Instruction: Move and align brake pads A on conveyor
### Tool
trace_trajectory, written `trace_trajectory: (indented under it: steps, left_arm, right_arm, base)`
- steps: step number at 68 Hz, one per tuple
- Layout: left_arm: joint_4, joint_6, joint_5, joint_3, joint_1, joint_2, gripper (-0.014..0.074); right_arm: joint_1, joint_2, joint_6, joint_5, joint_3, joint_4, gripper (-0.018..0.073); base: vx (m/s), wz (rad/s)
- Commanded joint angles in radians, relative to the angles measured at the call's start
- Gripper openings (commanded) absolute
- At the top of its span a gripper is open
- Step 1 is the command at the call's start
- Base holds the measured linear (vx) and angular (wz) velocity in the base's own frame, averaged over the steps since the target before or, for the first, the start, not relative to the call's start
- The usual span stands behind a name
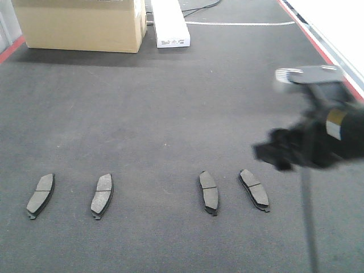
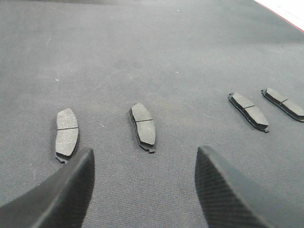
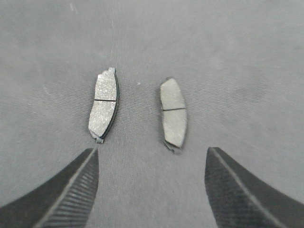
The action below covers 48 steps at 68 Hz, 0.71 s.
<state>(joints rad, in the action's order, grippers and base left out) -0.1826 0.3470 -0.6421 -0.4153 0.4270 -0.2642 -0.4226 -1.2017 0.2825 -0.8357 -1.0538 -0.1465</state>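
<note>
The brake pads lie in a row on the dark conveyor [image 1: 170, 114], in two pairs. The left pair is one pad [image 1: 41, 195] and its neighbour [image 1: 102, 195]; the right pair is a pad [image 1: 208, 192] and another [image 1: 254, 189]. My left gripper [image 2: 145, 159] is open and empty, high up and well back from the left pair [image 2: 67, 134] [image 2: 143, 126]. My right gripper [image 3: 152, 152] is open and empty too, hovering near the right pair [image 3: 103, 105] [image 3: 174, 112]. The right arm [image 1: 318, 136] shows blurred above the conveyor's right side.
A cardboard box [image 1: 79, 23] and a long white box [image 1: 169, 23] stand at the far end of the conveyor. A red stripe [image 1: 318, 45] marks its right edge, another [image 1: 11, 50] the far left.
</note>
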Motion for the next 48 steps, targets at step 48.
trace_trajectory:
  steps: [48]
  left_arm:
    - [-0.005,0.001,0.086,-0.026,0.001,-0.009,0.0451]
  right_arm:
    - [0.004,0.980,-0.117,0.297,0.589,-0.036,0.0471]
  base:
    - [0.00,0.00]
